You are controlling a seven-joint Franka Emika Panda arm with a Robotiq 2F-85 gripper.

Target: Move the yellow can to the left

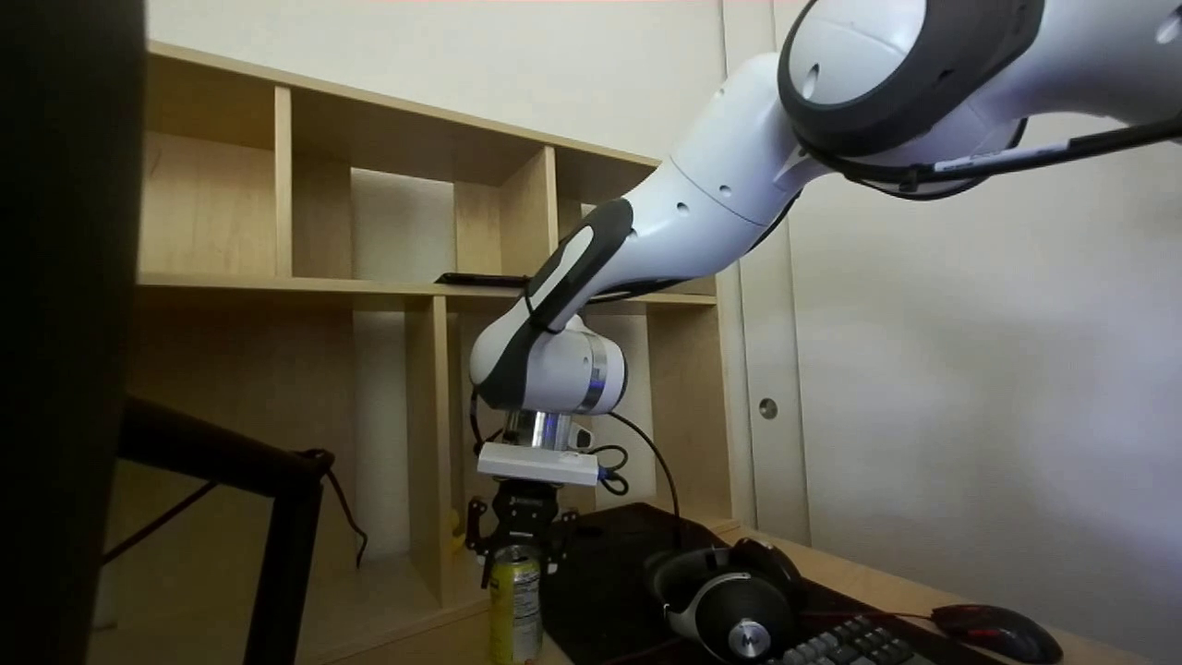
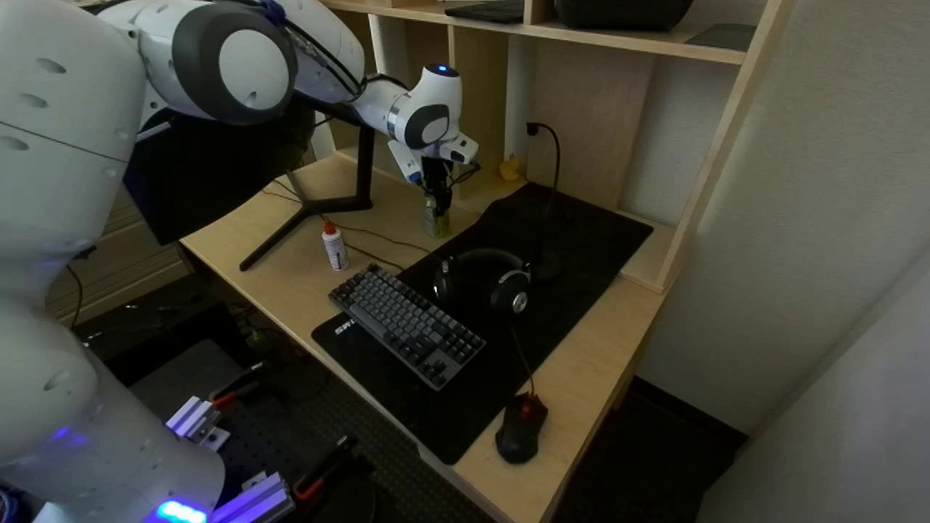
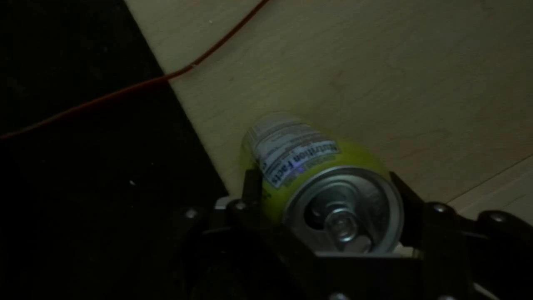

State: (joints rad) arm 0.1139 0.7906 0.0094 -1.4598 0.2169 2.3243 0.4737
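The jaws pointed down around the upper part of the yellow can (image 3: pixel 320 166), one on each side, spread at least as wide as its body; whether they pressed on it or only flanked it, I could not tell. The can stood upright on the bare wood of the counter (image 3: pixel 374 83), just beside the edge of the black mat (image 3: pixel 83 183). In the wrist view its silver lid (image 3: pixel 374 196), with a pull tab (image 3: pixel 342 226), showed between the jaws, and a printed label (image 3: pixel 293 152) headed "Nutrition Facts" ran down its side. A red cable (image 3: pixel 179 72) crossed from the mat onto the wood, apart from the can.

In both exterior views the white arm (image 1: pixel 693 208) reached out over the counter, with a wooden shelf unit (image 1: pixel 425 443) behind it. In an exterior view a keyboard (image 2: pixel 407 323) and a pair of headphones (image 2: pixel 508 292) rested on the mat, while a mouse (image 2: pixel 521 430) lay at the mat's edge. On the bare wood, a white, red-topped bottle (image 2: pixel 336 250) stood between the keyboard and a black monitor stand (image 2: pixel 365 163). A yellow object (image 2: pixel 509 168) sat by the shelf unit.
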